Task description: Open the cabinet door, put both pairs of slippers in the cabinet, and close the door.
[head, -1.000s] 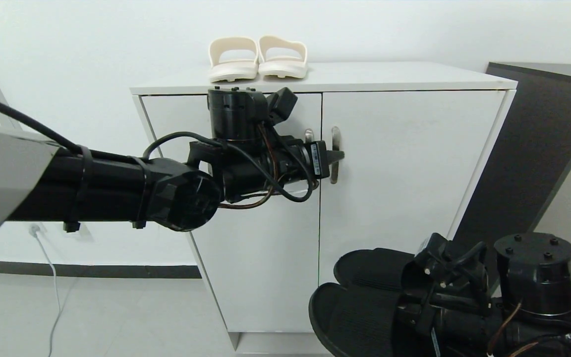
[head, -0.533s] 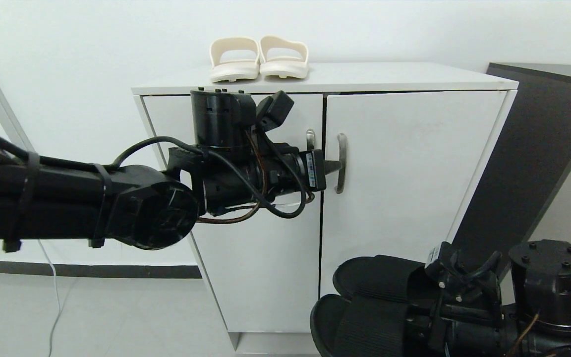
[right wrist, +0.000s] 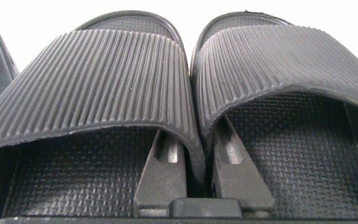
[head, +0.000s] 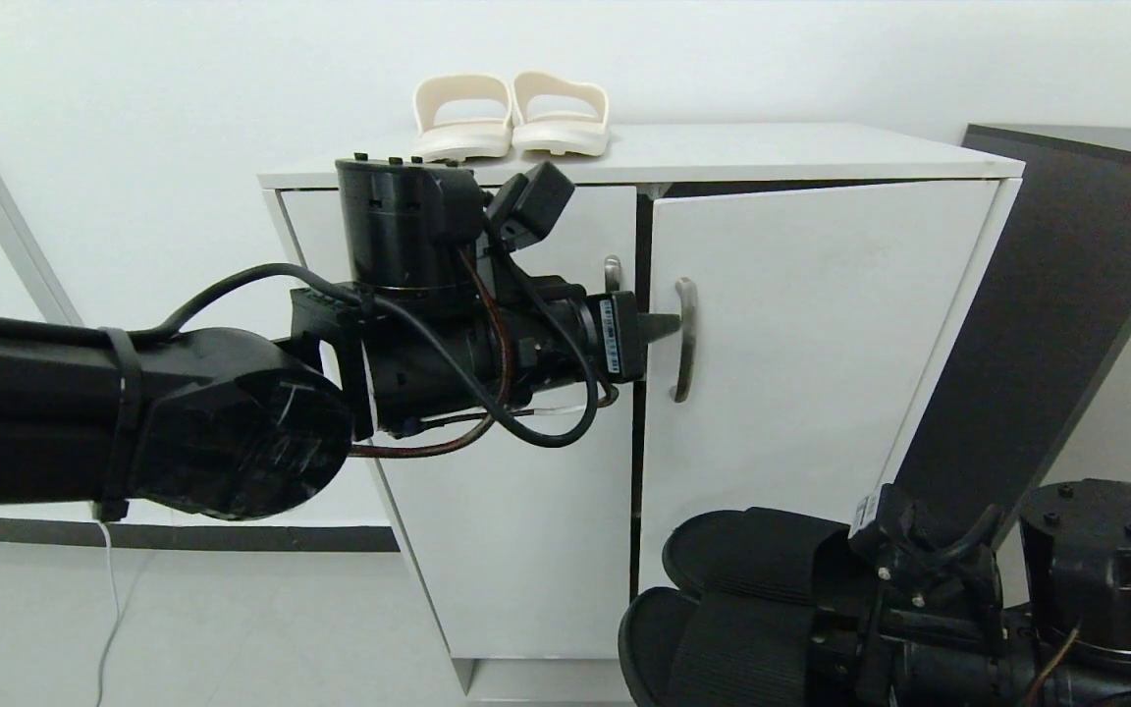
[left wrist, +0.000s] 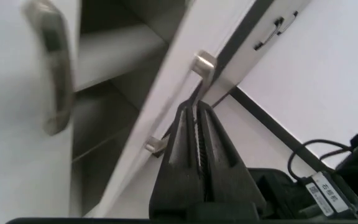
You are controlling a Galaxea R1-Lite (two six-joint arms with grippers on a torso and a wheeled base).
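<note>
A white cabinet [head: 772, 147] has two doors. Its right door [head: 821, 344] stands slightly ajar, with a dark gap along its inner edge. My left gripper [head: 666, 325] is shut on that door's metal handle [head: 687, 339]; in the left wrist view the fingers [left wrist: 197, 118] clamp the handle bar [left wrist: 201, 68], and an inner shelf [left wrist: 117, 50] shows. A cream pair of slippers [head: 511, 118] sits on the cabinet top. Low at the right, my right gripper [right wrist: 196, 155] is shut on the inner strap edges of a black pair of slippers [head: 732, 599].
The left door's handle [head: 612, 273] is just behind my left wrist. A dark panel [head: 1047, 324] leans at the cabinet's right side. A white cable [head: 109, 609] hangs down the wall at the left, above the light floor.
The right door has swung out a little, widening the gap, as my left gripper drew back with the handle. The black slippers stayed about where they were.
</note>
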